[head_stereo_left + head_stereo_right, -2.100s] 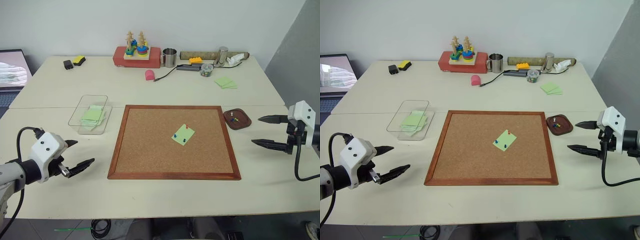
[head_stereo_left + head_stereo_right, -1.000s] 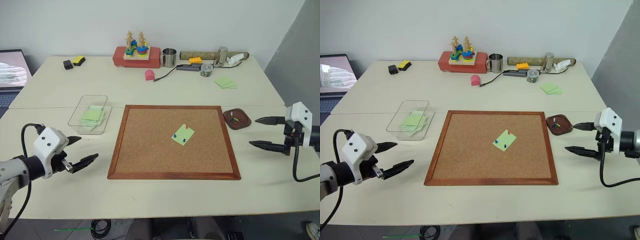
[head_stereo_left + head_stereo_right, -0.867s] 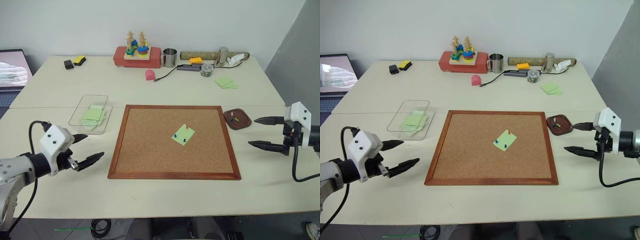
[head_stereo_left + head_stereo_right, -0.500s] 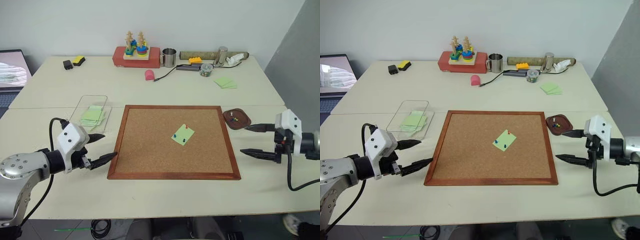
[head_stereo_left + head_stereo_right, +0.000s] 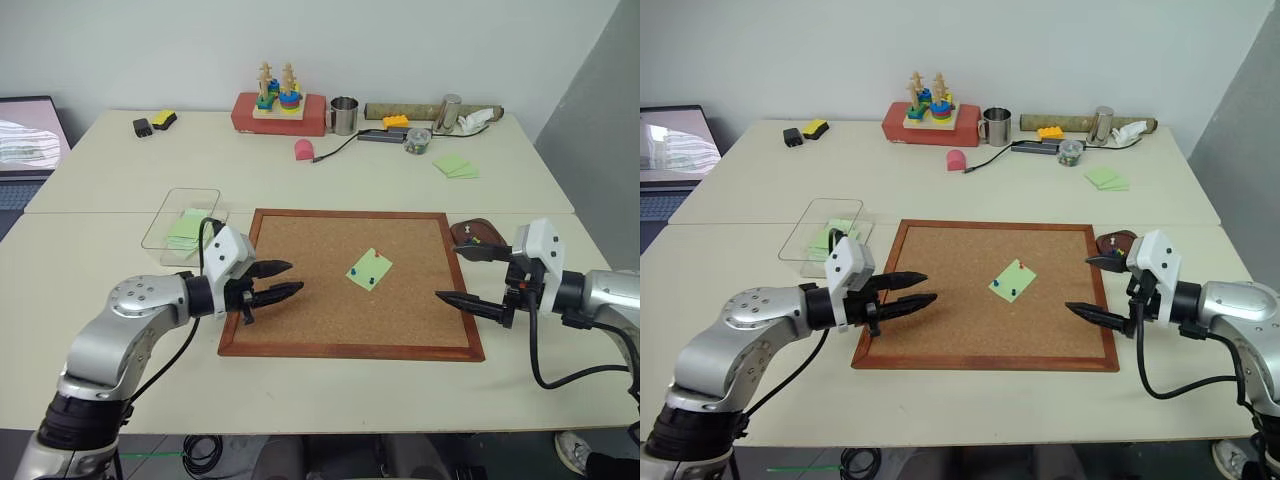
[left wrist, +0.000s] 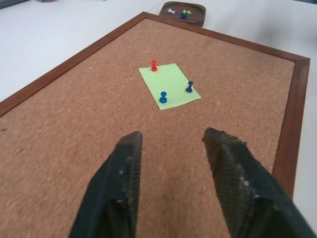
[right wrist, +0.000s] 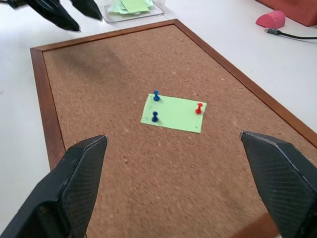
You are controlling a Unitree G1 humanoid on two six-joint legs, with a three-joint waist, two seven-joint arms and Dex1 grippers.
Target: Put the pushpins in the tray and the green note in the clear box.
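Observation:
The green note (image 5: 369,270) lies on the corkboard (image 5: 300,330), held by three pushpins: a red one (image 6: 153,65) and two blue ones (image 6: 163,97) (image 6: 189,87). My left gripper (image 5: 292,277) hovers over the board's left part, pointing at the note, open but narrow, with nothing between its fingers. Over the board's right edge my right gripper (image 5: 448,274) is open wide and empty. The brown tray (image 6: 184,12), with several pins in it, sits just right of the board, partly behind the right gripper. Left of the board stands the clear box (image 5: 185,225) with green notes inside.
A loose stack of green notes (image 5: 455,165) lies at the back right. Along the far edge stand a red box with a stacking toy (image 5: 279,110), a metal mug (image 5: 342,114) and a cable. A pink object (image 5: 303,150) and a laptop (image 5: 25,135) are also on the table.
My left gripper has swung right from the bare table onto the corkboard, and its fingers have narrowed. The right gripper has moved left to the board's right edge, still wide open.

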